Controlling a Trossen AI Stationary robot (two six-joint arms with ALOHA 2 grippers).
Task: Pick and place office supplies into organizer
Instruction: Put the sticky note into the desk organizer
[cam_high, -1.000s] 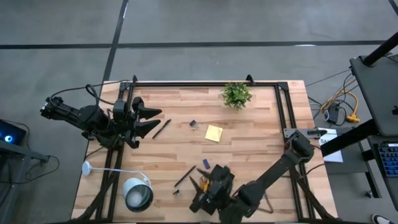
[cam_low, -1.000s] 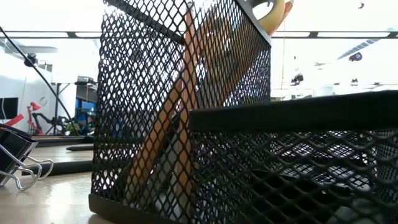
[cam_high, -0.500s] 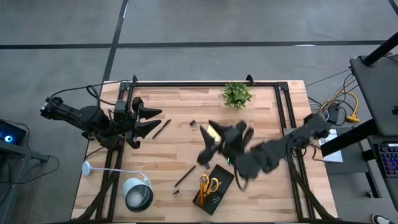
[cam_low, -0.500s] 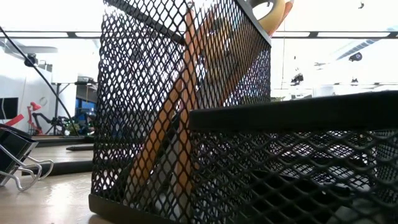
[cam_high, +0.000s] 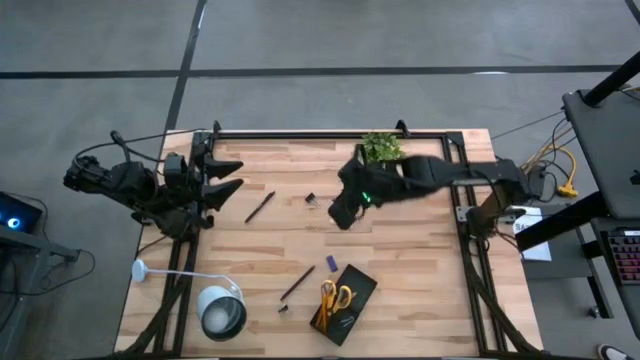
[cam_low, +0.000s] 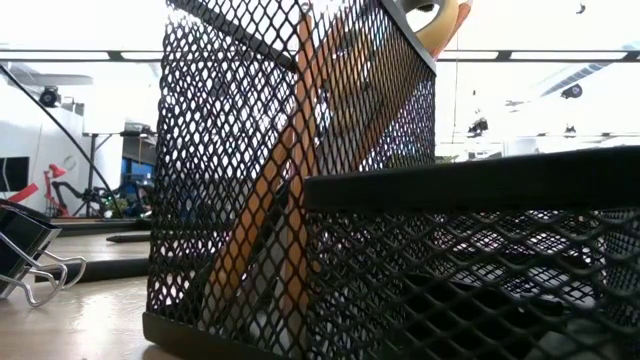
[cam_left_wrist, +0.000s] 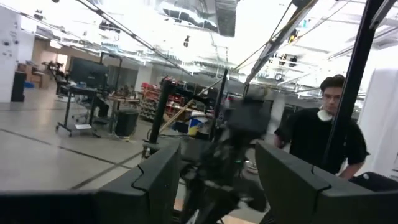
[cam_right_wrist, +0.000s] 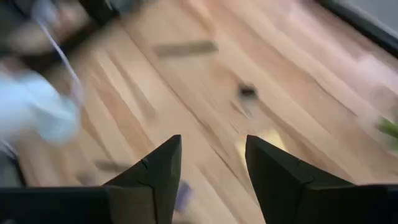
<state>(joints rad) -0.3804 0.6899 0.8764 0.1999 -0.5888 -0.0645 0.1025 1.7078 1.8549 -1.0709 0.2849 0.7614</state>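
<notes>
Near the table's front edge, the organizer (cam_high: 342, 303) was seen from above with the yellow-handled scissors (cam_high: 331, 296) inside it. From the low camera its mesh wall (cam_low: 290, 180) filled nearly everything, and orange pencils (cam_low: 270, 190) and a binder clip (cam_low: 25, 250) at the edge were made out behind and beside it. The sticky-note pad was hidden under the right pincer (cam_high: 343, 213), which was blurred over the table's middle; a yellow patch (cam_right_wrist: 258, 144) was shown between its fingers only in the right wrist view. Those fingers were parted, with nothing held. The left pincer (cam_high: 225, 175) was held wide apart and empty at the table's left edge. A black pen (cam_high: 260, 207), a second pen (cam_high: 297, 283), a clip (cam_high: 312, 201) and a blue piece (cam_high: 331, 263) lay loose on the wood. A second before, the right pincer had been over the organizer; the left arm had shifted slightly.
</notes>
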